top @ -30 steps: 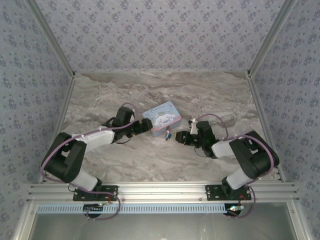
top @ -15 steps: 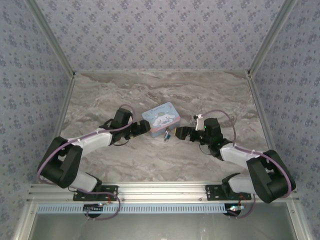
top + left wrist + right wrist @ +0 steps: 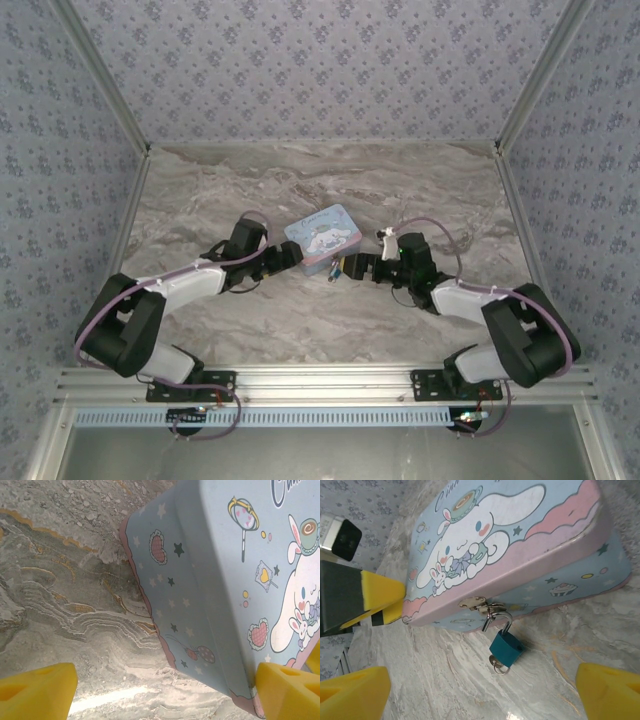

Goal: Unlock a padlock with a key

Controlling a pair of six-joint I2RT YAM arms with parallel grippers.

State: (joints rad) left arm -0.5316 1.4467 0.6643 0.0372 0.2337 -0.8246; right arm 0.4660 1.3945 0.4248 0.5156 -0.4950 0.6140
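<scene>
The teal padlock [image 3: 506,647] hangs by its silvery shackle [image 3: 498,620] from the hasp on the front of the cartoon tin [image 3: 520,540] and rests on the marble. One leg of the shackle stands clear of the body. The key [image 3: 497,665] sticks in the bottom of the padlock, with a small ring on it. My right gripper [image 3: 480,700] is open, a little short of the padlock, touching nothing. My left gripper [image 3: 165,697] is open around the tin's left corner [image 3: 240,690], with one yellow pad [image 3: 292,690] against the tin. From above, the padlock [image 3: 336,270] lies between both grippers.
The tin [image 3: 323,237] sits mid-table on the marble top [image 3: 330,180]. Metal frame rails [image 3: 520,200] and patterned walls close in the sides and back. Bare marble lies behind the tin and toward the near rail [image 3: 320,380].
My right gripper has opened wide, clear of the key, which stays in the padlock. Its arm swung out to the right and partly back. The left arm barely moved.
</scene>
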